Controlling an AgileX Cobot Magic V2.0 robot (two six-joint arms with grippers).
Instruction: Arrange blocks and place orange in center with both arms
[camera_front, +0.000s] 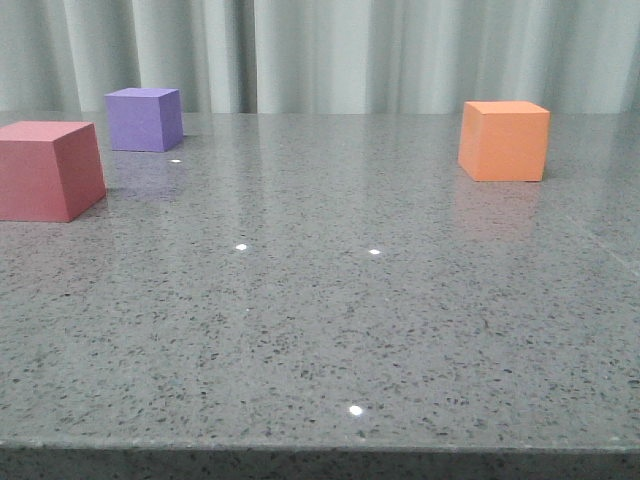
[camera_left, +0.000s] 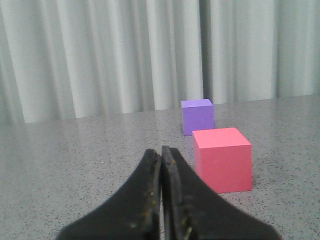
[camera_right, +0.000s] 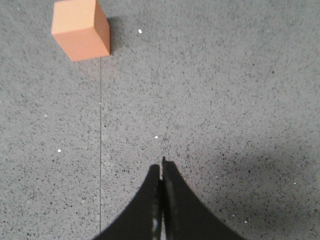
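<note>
1 red-pink cube (camera_front: 48, 170), 1 purple (camera_front: 145, 119), 1 orange (camera_front: 504, 140)

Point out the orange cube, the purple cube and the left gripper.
orange cube (camera_front: 503, 146): front view, front face.
purple cube (camera_front: 139, 124): front view, front face.
left gripper (camera_left: 161, 152): left wrist view, between the shut fingertips.

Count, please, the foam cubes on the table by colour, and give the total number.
Red-pink matte foam cube: 1
Purple matte foam cube: 1
Orange matte foam cube: 1
Total: 3 cubes, all resting on the speckled grey table, none held by a gripper.
</note>
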